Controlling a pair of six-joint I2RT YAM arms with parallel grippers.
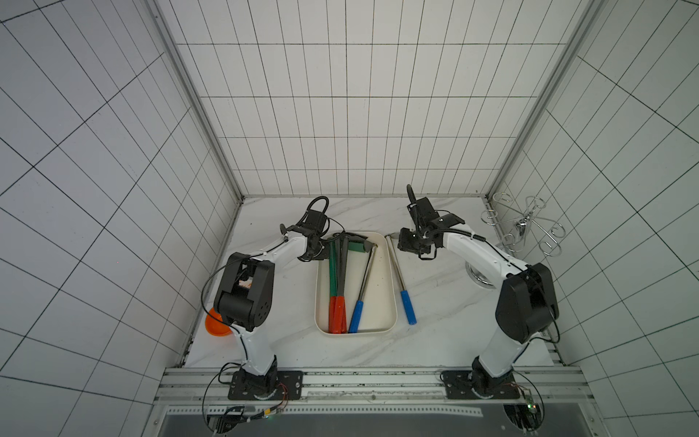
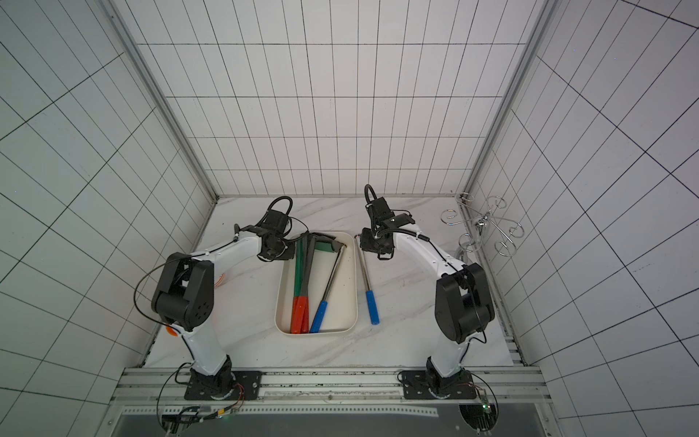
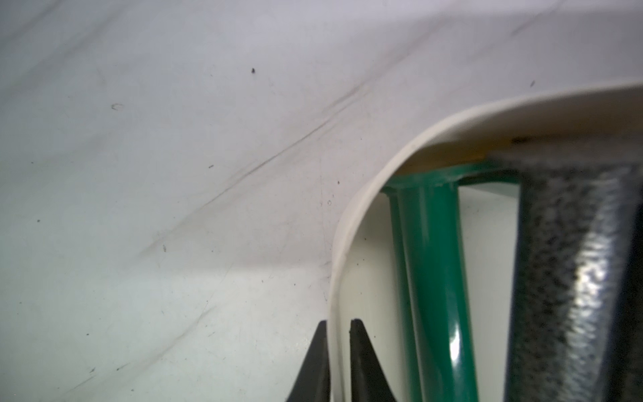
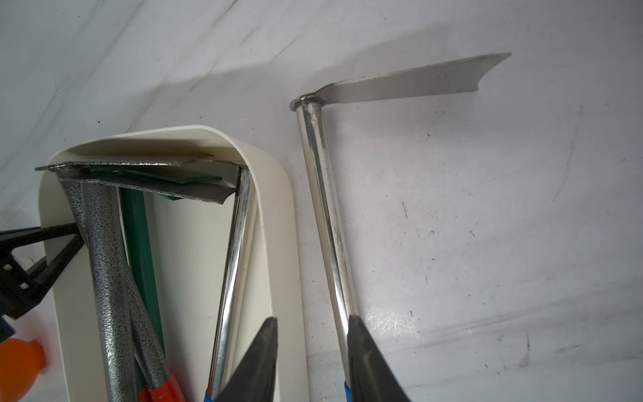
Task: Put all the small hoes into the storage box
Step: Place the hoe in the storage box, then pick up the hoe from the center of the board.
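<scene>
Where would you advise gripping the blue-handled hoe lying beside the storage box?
Take the small hoe by its chrome shaft, from straight above, jaws across it: it lies flat, slim and round, and the storage box wall crowds one side.

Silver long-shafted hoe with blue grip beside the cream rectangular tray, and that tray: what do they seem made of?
The small hoe: polished metal shaft and blade, mirror-like glare; its blue grip looks like matte plastic or rubber. The storage box: smooth cream plastic, probably, thin rounded wall.
</scene>
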